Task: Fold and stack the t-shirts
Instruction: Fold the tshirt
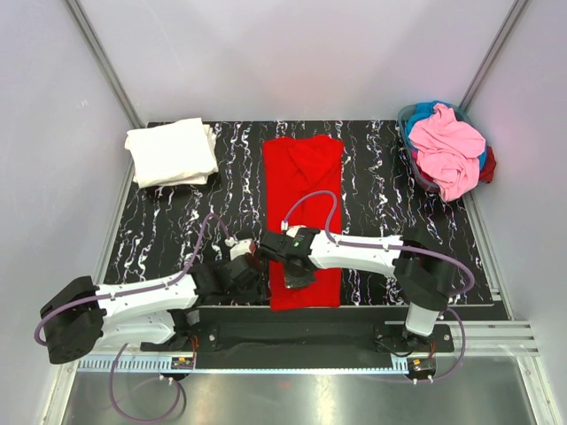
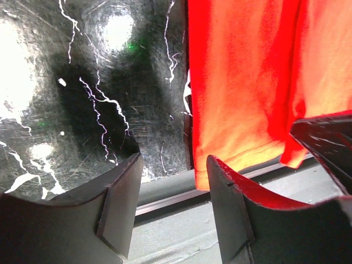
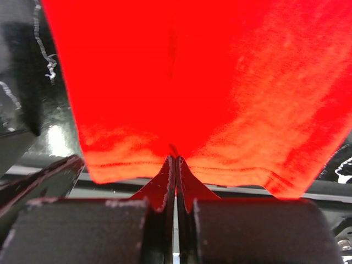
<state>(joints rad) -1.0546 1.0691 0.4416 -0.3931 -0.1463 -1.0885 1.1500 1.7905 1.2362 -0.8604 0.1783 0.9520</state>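
A red t-shirt, folded into a long strip, lies in the middle of the black marbled mat. My right gripper sits over its near end and is shut on the hem; in the right wrist view the closed fingertips pinch the red cloth. My left gripper is open and empty just left of the shirt's near left corner. In the left wrist view its gripper gapes over the table's near edge, with the shirt to the right. A folded white t-shirt stack lies at the far left.
A basket at the far right holds a crumpled pink shirt and blue and dark red cloth. A metal rail runs along the mat's near edge. The right gripper's dark body shows in the left wrist view.
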